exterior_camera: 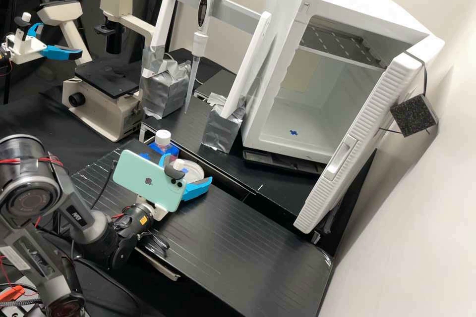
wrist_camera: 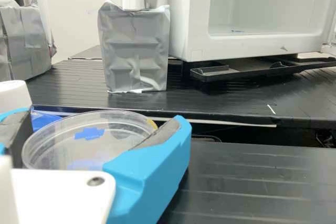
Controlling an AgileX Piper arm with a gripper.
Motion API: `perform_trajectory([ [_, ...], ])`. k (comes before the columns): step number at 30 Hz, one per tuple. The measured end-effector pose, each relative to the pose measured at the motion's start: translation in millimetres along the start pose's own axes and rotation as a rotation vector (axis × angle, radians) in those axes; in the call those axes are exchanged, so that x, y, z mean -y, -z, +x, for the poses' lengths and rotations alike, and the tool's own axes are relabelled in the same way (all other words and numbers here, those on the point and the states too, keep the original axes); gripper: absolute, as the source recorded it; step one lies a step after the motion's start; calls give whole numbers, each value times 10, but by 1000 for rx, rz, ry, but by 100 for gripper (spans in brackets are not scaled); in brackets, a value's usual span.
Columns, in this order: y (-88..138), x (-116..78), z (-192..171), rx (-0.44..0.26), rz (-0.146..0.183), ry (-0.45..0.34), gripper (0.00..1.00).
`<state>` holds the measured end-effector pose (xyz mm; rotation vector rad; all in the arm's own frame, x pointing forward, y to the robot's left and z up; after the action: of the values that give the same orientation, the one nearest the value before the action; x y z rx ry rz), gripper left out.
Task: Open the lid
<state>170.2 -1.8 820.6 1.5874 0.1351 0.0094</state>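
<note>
The white fridge [exterior_camera: 357,2] stands open, a metal shelf [exterior_camera: 339,44] and a small blue piece [exterior_camera: 293,132] inside. The gripper [exterior_camera: 186,168] holds the clear round dish [wrist_camera: 113,135] above the bench, near a white-capped bottle [exterior_camera: 161,147] with pinkish contents.

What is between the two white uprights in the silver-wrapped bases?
A pipette hangs tip down between the white uprights, its upper part at the grey crossbar; the high view shows this.
</note>
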Motion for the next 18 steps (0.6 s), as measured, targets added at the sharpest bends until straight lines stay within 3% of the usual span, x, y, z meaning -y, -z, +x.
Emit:
perform_trajectory([
  [12, 62, -13, -14, -31, -10, -9, 0],
  [18, 88, -35, -44, -47, 3, -11, 0],
])
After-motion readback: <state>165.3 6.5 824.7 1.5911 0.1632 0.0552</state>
